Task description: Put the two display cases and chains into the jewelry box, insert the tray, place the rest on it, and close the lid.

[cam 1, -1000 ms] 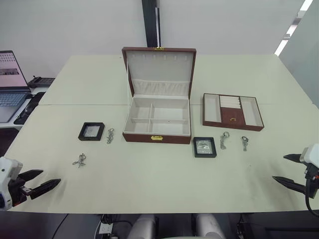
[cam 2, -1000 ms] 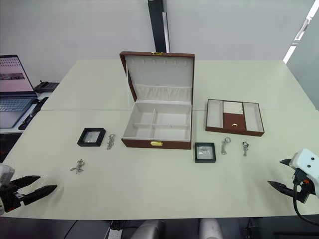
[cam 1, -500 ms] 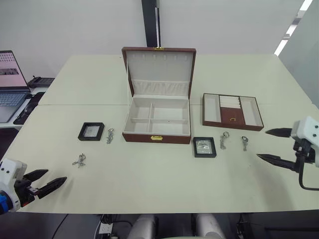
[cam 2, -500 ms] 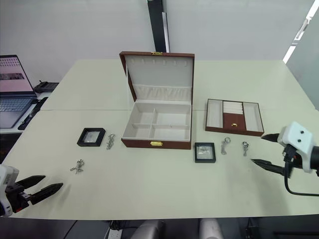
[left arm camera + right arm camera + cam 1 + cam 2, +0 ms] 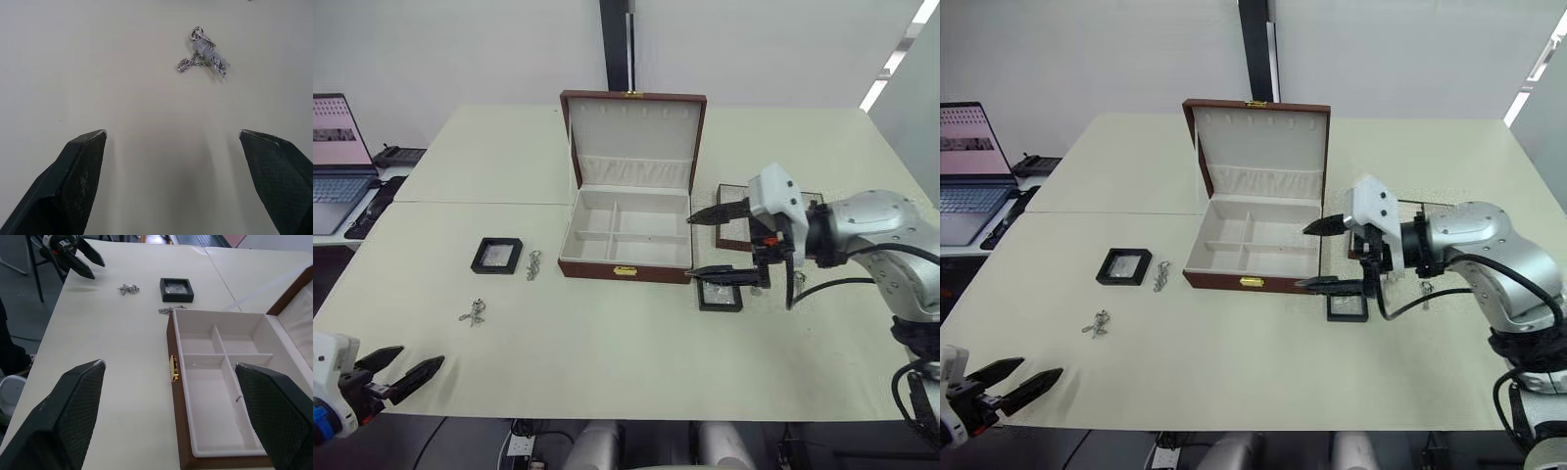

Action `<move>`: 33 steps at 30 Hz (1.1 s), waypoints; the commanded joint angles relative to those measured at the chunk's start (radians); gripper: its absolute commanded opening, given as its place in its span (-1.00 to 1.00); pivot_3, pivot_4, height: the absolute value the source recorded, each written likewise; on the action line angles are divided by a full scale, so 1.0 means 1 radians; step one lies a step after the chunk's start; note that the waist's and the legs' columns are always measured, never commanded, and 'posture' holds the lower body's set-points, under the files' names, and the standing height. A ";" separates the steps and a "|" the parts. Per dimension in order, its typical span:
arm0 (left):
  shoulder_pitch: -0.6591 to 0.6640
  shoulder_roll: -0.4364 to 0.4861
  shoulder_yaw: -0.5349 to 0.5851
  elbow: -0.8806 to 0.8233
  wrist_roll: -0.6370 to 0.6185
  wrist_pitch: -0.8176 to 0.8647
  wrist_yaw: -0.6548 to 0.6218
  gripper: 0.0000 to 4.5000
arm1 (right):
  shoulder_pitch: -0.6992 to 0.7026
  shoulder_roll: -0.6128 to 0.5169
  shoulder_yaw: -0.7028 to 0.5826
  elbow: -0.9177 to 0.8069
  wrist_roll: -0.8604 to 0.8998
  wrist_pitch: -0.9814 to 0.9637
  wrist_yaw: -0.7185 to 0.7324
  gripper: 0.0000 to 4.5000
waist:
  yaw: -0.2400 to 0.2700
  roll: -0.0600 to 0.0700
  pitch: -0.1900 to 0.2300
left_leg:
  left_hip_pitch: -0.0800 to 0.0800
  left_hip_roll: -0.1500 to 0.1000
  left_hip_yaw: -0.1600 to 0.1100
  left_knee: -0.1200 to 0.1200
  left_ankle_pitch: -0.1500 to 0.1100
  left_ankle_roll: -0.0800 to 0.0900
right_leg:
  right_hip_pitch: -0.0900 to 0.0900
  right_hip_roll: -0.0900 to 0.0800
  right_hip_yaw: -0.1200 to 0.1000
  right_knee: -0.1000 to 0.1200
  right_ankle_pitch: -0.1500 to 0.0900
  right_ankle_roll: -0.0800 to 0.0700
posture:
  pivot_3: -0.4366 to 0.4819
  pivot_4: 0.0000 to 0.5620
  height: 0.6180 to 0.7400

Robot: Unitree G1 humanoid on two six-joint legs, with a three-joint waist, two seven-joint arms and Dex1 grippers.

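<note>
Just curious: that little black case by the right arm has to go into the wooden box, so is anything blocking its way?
Nothing visible does. The display case lies beside the jewelry box, whose lid stands open, compartments empty. The right tool hovers open above the case.

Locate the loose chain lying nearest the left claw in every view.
Left eye view: chain on the table, robot's left side, nearer the robot than the display case.
Right eye view: same spot.
Left wrist view: ahead of the open fingers.
Right wrist view: far off, between the other arm's claw and the display case.
Shared landmark: the left claw, nearest to it in each.
</note>
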 commanded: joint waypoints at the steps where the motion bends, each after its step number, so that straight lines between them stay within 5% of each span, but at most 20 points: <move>1: -0.007 -0.023 0.050 -0.076 -0.054 0.048 0.054 1.00 | -0.025 0.016 0.005 -0.013 0.007 -0.015 0.016 0.99 | 0.000 0.000 0.000 | 0.000 0.000 0.000 0.000 0.000 0.000 | 0.000 0.000 0.000 0.000 0.000 0.000 | -0.05 -0.47 1.00; 7: -0.100 -0.118 0.003 -0.203 -0.102 0.121 0.237 1.00 | -0.014 0.047 0.040 -0.035 0.004 -0.026 0.025 0.99 | -0.003 0.000 0.000 | 0.000 0.000 0.000 0.000 0.000 0.000 | 0.000 0.001 0.000 0.001 0.000 0.000 | -0.05 -0.47 1.00; 14: -0.222 -0.193 -0.104 -0.207 -0.008 0.100 0.418 1.00 | -0.012 0.067 0.055 -0.042 0.006 -0.021 0.022 0.99 | -0.003 0.000 0.000 | 0.001 0.000 0.000 0.000 0.002 -0.003 | 0.000 0.001 0.000 0.001 0.000 0.000 | -0.05 -0.47 1.00; 22: -0.253 -0.166 -0.182 -0.153 0.037 0.113 0.414 1.00 | -0.012 0.077 0.057 -0.055 0.007 -0.012 0.017 0.99 | -0.005 0.000 0.000 | 0.001 0.000 0.000 0.000 0.002 -0.003 | 0.000 0.001 0.000 0.001 0.000 0.000 | -0.05 -0.47 1.00; 26: -0.228 -0.156 -0.198 -0.152 0.054 0.126 0.407 0.62 | -0.014 0.076 0.052 -0.065 0.013 -0.002 0.014 1.00 | -0.005 0.000 0.000 | 0.001 0.000 0.000 0.000 0.002 -0.003 | 0.000 0.001 0.000 0.001 0.000 0.000 | -0.05 -0.47 1.00; 33: -0.199 -0.132 -0.224 -0.112 0.082 0.106 0.366 -0.33 | -0.021 0.080 0.049 -0.069 0.017 0.005 0.010 1.00 | -0.005 0.000 -0.001 | 0.001 0.000 0.000 0.000 0.002 -0.003 | 0.000 0.001 0.001 0.001 0.000 0.000 | -0.05 -0.47 1.00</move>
